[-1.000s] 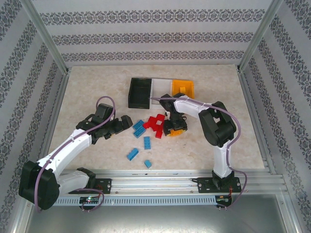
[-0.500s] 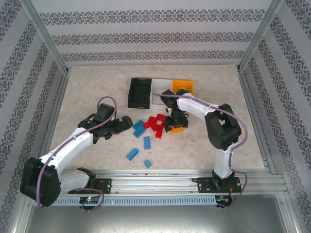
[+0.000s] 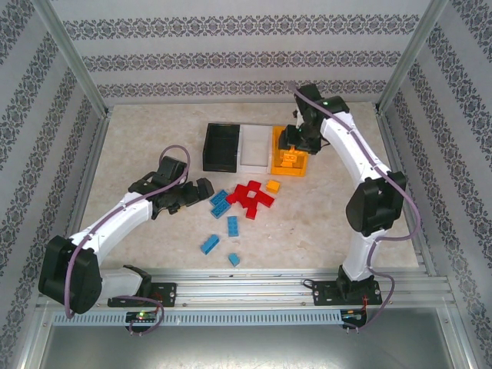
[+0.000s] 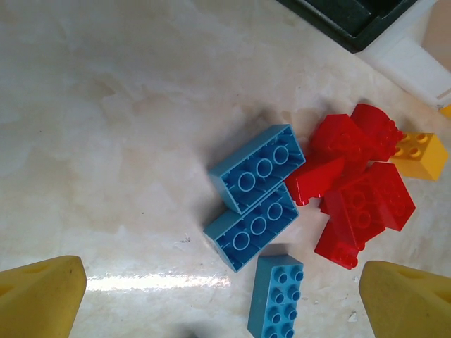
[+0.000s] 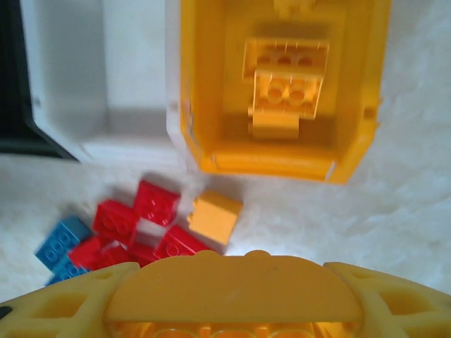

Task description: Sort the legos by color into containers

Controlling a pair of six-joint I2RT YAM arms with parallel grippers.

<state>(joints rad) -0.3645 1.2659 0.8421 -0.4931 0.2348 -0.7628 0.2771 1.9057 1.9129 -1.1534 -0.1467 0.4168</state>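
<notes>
Right wrist, right fingers [image 5: 63, 304] apparently clamping 1 orange-yellow lego [image 5: 232, 283] above orange-yellow bin [image 5: 359, 84], left fingers [image 4: 42, 296] wide

Legos [image 4: 257, 169]: hard moulded plastic, glossy, smooth faces, we'd say. Orange-yellow brick [image 5: 232, 285] in the right gripper [image 5: 232, 310]: same glossy plastic. Orange-yellow bin [image 5: 366, 70], white bin [image 5: 106, 70], black bin [image 3: 221, 147]: smooth plastic with a mild sheen. Fingers [image 4: 39, 296] of the left gripper [image 4: 224, 282] look to us like matt yellow plastic, faintly grainy. Table [image 4: 106, 105]: polished marbled surface, throwing glare. We take the front rail [image 3: 254, 288] for brushed metal, the left arm shell [image 3: 115, 221] for satin white plastic.
</notes>
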